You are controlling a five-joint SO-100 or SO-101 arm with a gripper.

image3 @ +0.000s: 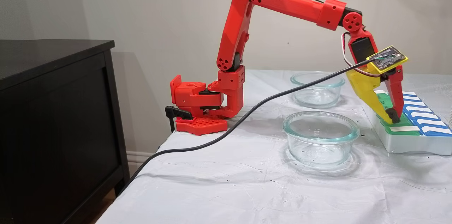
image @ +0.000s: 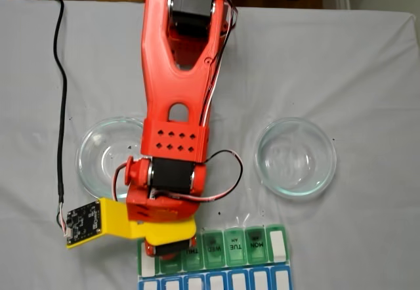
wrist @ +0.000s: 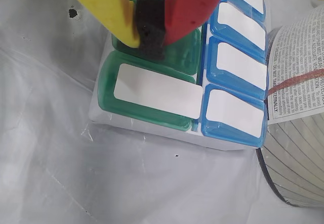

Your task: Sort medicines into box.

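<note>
While the arm reaches fully out over the table, we find its gripper [image3: 391,117] pressed down onto the green row of the box [image3: 406,143], the weekly pill organiser at the far right of the side fixed view. In the wrist view the yellow and red jaws meet around a dark foam pad [wrist: 150,31], so we read the gripper [wrist: 150,46] as narrowed to a close; whether a medicine sits between the pads we cannot tell. The tip rests on the second green compartment from the row's end, just beside the end compartment with the blank white label [wrist: 157,90]. We see the box lying flat, its long axis running left to right along the near edge of the top-down fixed view [image: 275,244], with the blue row [image: 216,282] nearer that edge. The box therefore lies directly under the tool. Two glass dishes [image: 295,157] stand well apart, behind the box, and look empty.
</note>
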